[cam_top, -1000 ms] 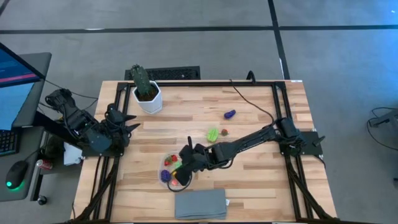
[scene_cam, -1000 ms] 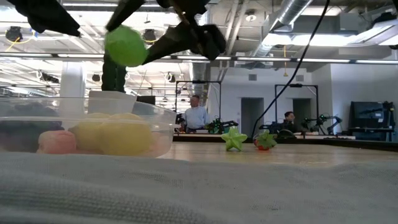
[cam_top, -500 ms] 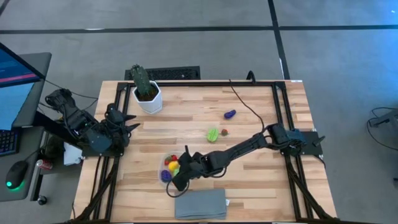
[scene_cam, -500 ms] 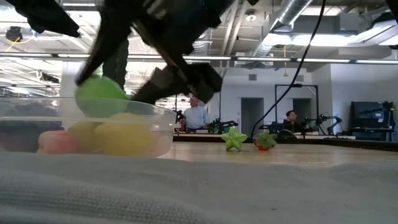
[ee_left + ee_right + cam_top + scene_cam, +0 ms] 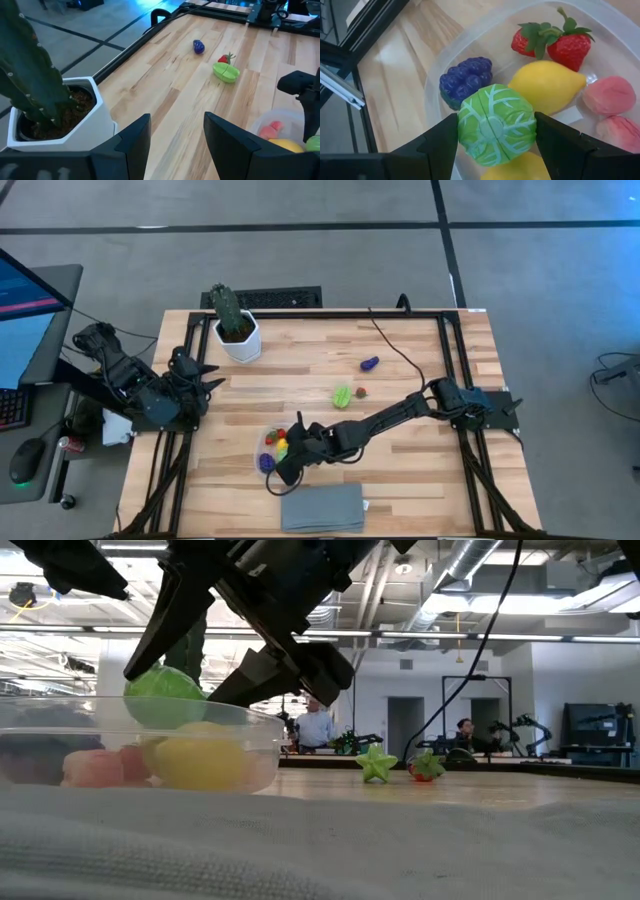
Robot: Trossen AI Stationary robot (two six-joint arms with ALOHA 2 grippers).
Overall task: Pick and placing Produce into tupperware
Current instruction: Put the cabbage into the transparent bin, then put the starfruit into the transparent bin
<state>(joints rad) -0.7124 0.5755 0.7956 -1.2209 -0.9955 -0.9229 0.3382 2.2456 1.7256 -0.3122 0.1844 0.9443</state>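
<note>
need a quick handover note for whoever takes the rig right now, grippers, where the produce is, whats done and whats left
Right gripper: shut on the green cabbage, held low over the tupperware, not yet let go.
Left gripper: open, empty, waiting at the table's left edge by the cactus pot.
Done: in the tupperware are two strawberries, a lemon, purple grapes, two pink pieces and another yellow piece.
Left: release the cabbage, then fetch the three pieces on the table: purple piece, green piece, small red piece.
</note>
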